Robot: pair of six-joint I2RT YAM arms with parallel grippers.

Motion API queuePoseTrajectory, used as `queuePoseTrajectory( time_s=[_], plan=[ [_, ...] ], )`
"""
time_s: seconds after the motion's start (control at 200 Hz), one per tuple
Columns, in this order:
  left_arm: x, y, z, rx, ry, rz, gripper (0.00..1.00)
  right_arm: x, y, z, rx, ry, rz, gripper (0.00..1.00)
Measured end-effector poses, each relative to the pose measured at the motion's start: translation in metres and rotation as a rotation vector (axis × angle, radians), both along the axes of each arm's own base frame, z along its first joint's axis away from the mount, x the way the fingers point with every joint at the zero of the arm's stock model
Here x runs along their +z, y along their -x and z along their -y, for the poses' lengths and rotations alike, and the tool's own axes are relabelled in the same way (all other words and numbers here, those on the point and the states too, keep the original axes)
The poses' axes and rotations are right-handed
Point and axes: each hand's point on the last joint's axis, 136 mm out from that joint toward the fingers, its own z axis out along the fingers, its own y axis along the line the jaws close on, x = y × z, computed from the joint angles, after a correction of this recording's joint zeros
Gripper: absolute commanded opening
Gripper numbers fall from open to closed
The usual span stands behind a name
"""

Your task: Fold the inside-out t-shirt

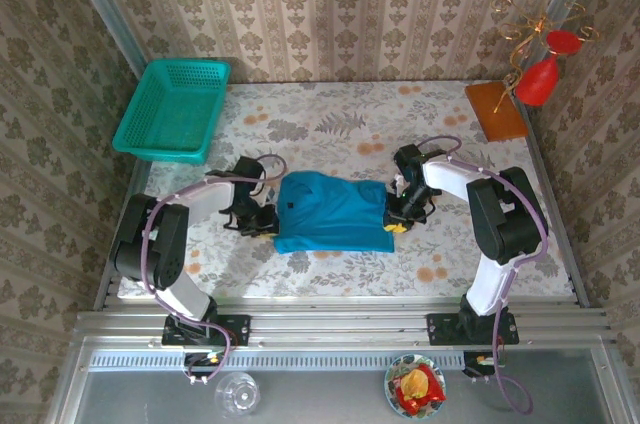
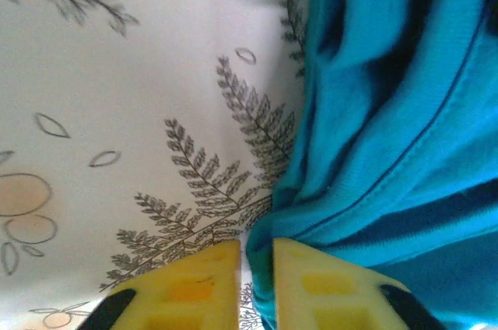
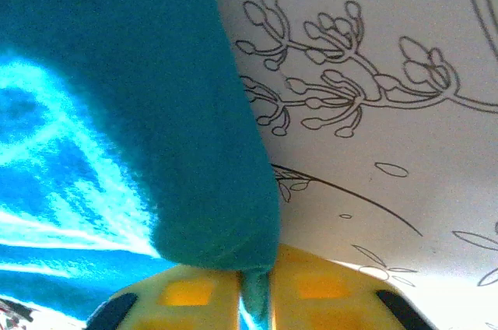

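Note:
The inside-out t-shirt [image 1: 330, 212] lies as a blue-teal bundle, partly folded, in the middle of the flowered table [image 1: 330, 129]. My left gripper [image 1: 262, 221] is at the shirt's left edge. In the left wrist view its yellow fingers [image 2: 194, 283] stand nearly together, with a fold of the shirt's hem [image 2: 389, 112] between them, under the left gripper [image 2: 257, 248]. My right gripper [image 1: 397, 222] is at the shirt's right edge. Its jaws are opening slightly around a thin fold of the cloth [image 3: 117, 112] at the right gripper [image 3: 254, 275], low over the table.
A teal mesh basket [image 1: 172, 109] stands at the back left corner. An orange-brown board [image 1: 495, 110] and a red ornament on a wire stand [image 1: 540, 74] are at the back right. A glass [image 1: 235, 394] and a bowl [image 1: 415, 387] sit below the front rail.

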Motion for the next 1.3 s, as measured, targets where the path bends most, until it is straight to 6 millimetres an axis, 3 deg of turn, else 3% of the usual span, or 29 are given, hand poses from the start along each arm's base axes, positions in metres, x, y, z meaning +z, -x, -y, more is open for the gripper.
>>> queuePoseTrajectory(
  time_s=[0.185,0.38,0.47,0.64,0.795,0.945,1.065,1.205,1.3],
  plan=[
    [0.041,-0.039,0.003,0.007,0.012,0.127,0.33,0.018,-0.005,0.004,0.002,0.023,0.030,0.35],
    [0.081,-0.096,0.009,0.000,0.049,0.257,0.42,0.048,-0.044,0.009,-0.007,0.024,0.132,0.38],
    [0.077,-0.116,0.013,-0.009,0.067,0.252,0.44,0.055,-0.066,0.014,-0.016,0.026,0.168,0.41],
    [0.047,-0.138,0.021,-0.033,0.089,0.183,0.45,0.046,-0.098,0.014,-0.013,0.028,0.178,0.43],
    [0.028,-0.146,0.027,-0.055,0.108,0.130,0.43,0.029,-0.109,0.008,-0.002,0.012,0.146,0.42],
    [0.024,-0.148,0.032,-0.073,0.130,0.116,0.35,0.020,-0.114,0.001,0.005,-0.021,0.127,0.40],
    [0.023,-0.149,0.035,-0.080,0.143,0.110,0.17,0.015,-0.120,-0.005,0.013,-0.049,0.128,0.28],
    [0.024,-0.148,0.035,-0.086,0.143,0.113,0.02,0.014,-0.122,-0.006,0.009,-0.052,0.127,0.04],
    [0.031,-0.147,0.031,-0.083,0.123,0.136,0.00,0.016,-0.126,-0.004,0.010,-0.038,0.140,0.00]
  ],
)
